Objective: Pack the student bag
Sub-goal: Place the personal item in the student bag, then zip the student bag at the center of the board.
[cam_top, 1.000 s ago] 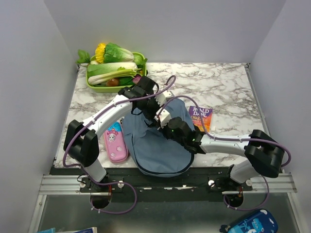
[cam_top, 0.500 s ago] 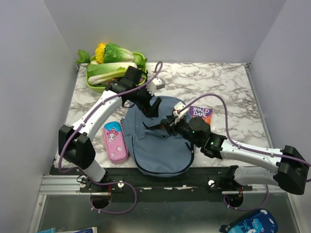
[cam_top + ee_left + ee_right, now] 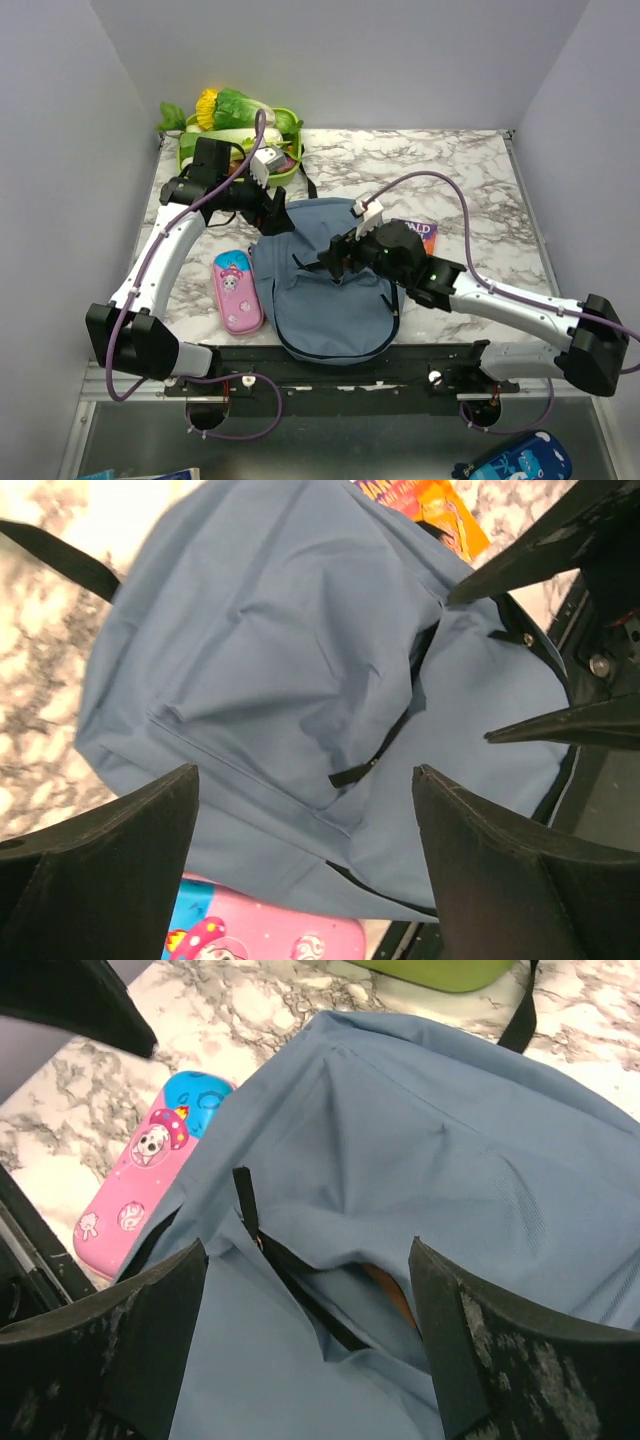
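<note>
While left gripper (image 3: pixel 305 772) and right gripper (image 3: pixel 308 1245) both hang spread and empty, bag (image 3: pixel 335 310) lies directly beneath each, its opening under the right one. Pencil case (image 3: pixel 237 292) sits near left gripper, beside the bag. Recommended: pinch one lip, lift to widen the limp mouth before loading.

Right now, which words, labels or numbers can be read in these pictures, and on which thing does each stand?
"ALD": end of a white word on the purple book, the rest hidden by the right arm.
Same book in the left wrist view: letters cut off, unreadable.
Pink pencil case, student bag: no text seen.
</note>
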